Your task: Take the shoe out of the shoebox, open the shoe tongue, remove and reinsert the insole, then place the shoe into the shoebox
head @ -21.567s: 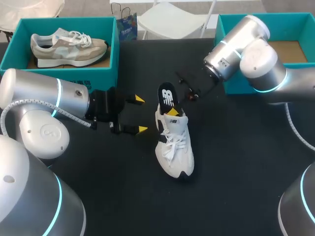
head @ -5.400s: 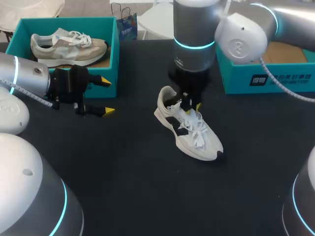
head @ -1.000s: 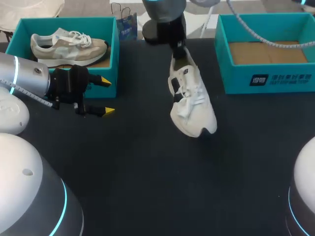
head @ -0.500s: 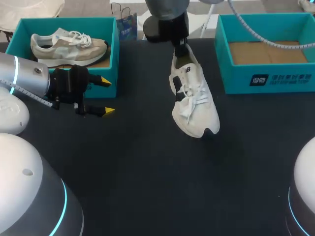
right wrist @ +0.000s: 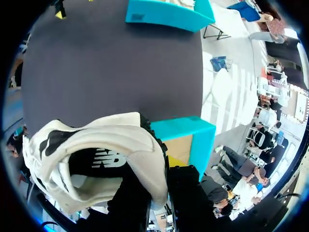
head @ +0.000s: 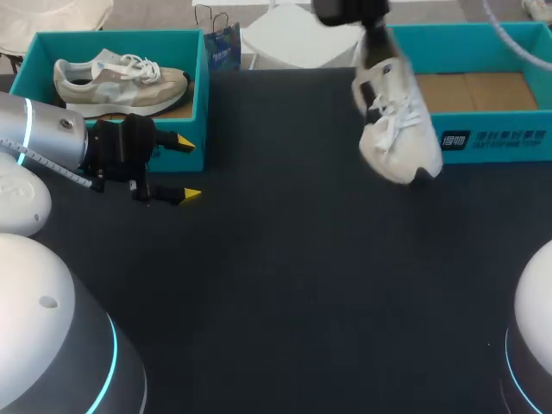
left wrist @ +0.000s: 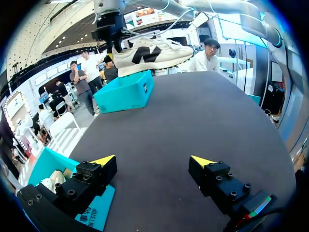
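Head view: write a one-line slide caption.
Right gripper holds white shoe by its heel near the right shoebox; left gripper hangs open.

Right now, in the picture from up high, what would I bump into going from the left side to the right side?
Beige shoe in its teal box → left jaws, open → white shoe hanging from the right jaws → right teal box.

One fixed overhead view, two wrist views.

The table (head: 285, 285) is seen from above and behind in the head view. The left wrist view is set low over the tabletop, faced past the left gripper (left wrist: 153, 160) toward the white shoe (left wrist: 152, 52) and right shoebox (left wrist: 124, 92), both shared with the head view. The right wrist view is held close against the shoe's heel, looking down on the same box.
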### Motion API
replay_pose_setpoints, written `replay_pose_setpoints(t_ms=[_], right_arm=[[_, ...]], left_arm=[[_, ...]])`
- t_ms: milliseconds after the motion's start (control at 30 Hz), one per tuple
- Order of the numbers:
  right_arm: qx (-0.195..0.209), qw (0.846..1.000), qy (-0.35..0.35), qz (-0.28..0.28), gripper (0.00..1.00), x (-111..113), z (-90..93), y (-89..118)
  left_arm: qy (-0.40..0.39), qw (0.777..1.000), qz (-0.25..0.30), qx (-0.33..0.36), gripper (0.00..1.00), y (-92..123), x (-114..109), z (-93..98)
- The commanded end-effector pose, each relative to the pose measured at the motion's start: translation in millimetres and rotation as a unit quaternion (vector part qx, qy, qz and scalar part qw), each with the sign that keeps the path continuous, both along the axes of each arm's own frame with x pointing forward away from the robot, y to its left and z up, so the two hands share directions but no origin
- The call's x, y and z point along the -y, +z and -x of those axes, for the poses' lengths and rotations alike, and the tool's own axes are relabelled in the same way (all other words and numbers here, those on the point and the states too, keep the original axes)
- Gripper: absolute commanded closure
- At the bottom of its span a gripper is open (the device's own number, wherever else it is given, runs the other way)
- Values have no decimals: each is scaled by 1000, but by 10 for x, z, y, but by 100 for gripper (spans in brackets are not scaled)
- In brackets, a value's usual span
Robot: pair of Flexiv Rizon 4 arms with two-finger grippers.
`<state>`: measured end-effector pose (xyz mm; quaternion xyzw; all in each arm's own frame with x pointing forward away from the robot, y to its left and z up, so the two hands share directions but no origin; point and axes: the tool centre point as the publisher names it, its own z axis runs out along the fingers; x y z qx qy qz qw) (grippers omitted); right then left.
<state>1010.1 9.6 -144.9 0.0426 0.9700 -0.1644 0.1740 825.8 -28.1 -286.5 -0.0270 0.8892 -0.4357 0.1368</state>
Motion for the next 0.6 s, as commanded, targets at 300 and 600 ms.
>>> replay_pose_setpoints(t_ms=[300, 600], right_arm=[[-29, 996, 50, -71, 100, 917, -315, 241], [-29, 996, 50, -71, 100, 917, -315, 241]], left_arm=[[0, 1000, -2, 0, 0, 2, 3, 3], [0, 1000, -2, 0, 0, 2, 3, 3]])
